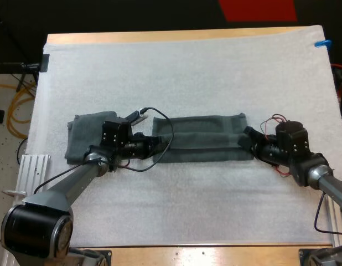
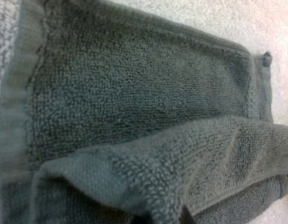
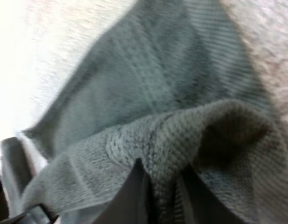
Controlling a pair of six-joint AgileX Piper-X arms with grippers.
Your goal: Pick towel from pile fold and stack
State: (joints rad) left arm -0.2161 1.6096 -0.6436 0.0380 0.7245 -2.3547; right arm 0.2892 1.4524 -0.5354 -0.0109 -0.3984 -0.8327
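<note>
In the high view, the towel (image 1: 204, 138) lies as one long strip across the middle of the white mat (image 1: 187, 72), which covers the desk (image 1: 160, 36). The left jaws are at its left end and the right jaws at its right end, both low on the cloth. To the left of the strip, partly under the left arm (image 1: 77, 177), a folded towel (image 1: 82, 138) rests on the mat, just beside the strip.

In the left wrist view, the towel (image 2: 134, 93) is flat on the mat farther off. Its nearer edge is drawn up in a thick ridge toward the camera. I judge from this ridge that the left jaws are pinching that edge, although the jaws are hard to make out.

In the right wrist view, the towel (image 3: 158, 70) is also lifted into a hump. The right jaws stand close on either side of a bunch of cloth, so they are pinching the towel's end.

As for progress, I judge that one towel is already folded and put aside at the left. The second towel is spread out and held at both ends, and the lengthwise fold is nearly done. This fold is already mostly laid over. After it, the strip needs to be folded shorter and then set on the folded towel.
</note>
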